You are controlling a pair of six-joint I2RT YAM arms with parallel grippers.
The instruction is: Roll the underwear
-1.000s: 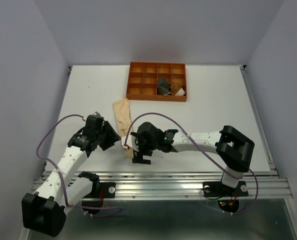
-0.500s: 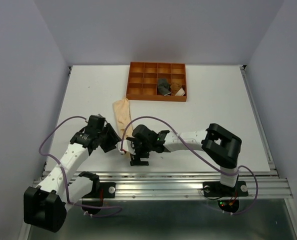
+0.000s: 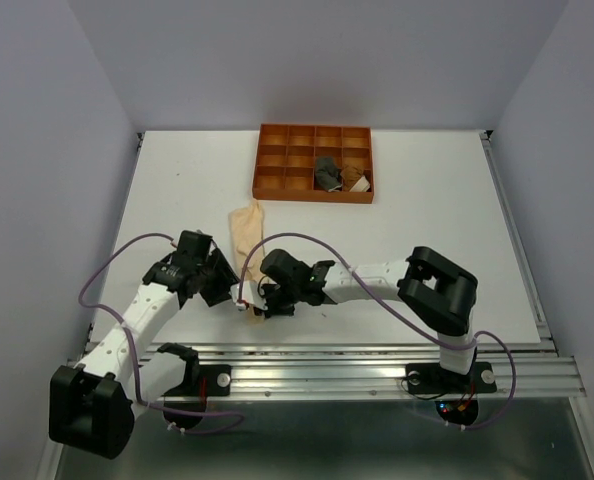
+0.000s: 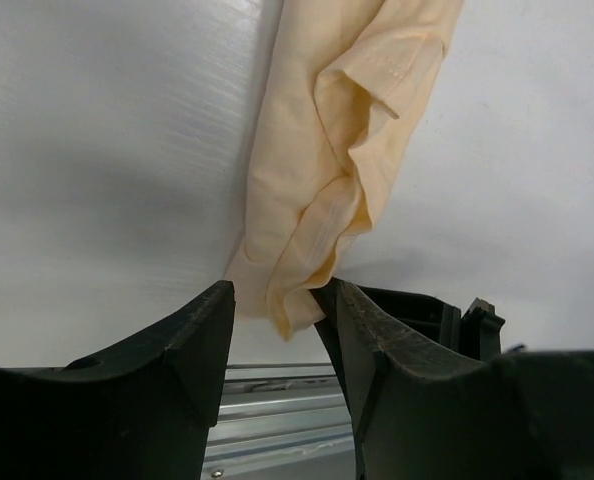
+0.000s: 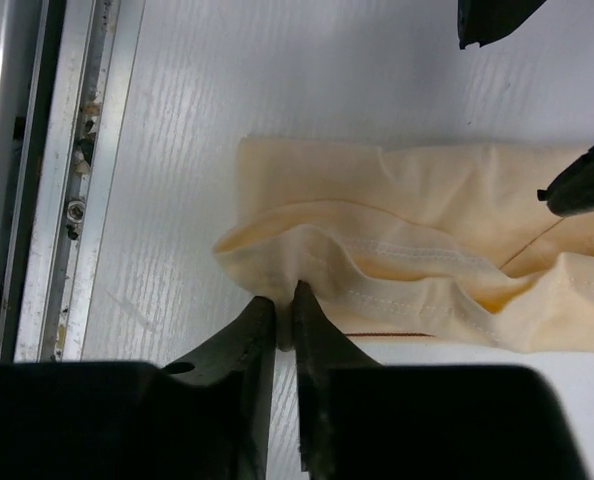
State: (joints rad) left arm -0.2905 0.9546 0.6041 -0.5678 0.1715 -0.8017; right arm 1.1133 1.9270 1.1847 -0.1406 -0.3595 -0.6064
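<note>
The pale peach underwear [image 3: 244,228] lies as a long folded strip on the white table, running from near the tray toward me. My right gripper [image 5: 285,312] is shut on a pinched fold at the strip's near end [image 5: 397,250]. From the left, my left gripper [image 4: 277,305] stands open astride that same end [image 4: 327,200], and the cloth's corner lies below its fingers. In the top view both grippers, left [image 3: 224,287] and right [image 3: 251,306], meet at the near tip. The dark grey underwear [image 3: 327,172] and the rust-brown one [image 3: 355,178] sit in the tray.
The orange-brown grid tray [image 3: 277,180] stands at the back centre of the table. A metal rail [image 3: 327,358] runs along the near edge, close behind both grippers, and shows in the right wrist view as well [image 5: 37,150]. Purple cables loop over both arms.
My right gripper has gone from wide open to shut on the near end of the peach strip, shifting left. The left arm edged slightly toward it. The strip's near end has bunched up.
</note>
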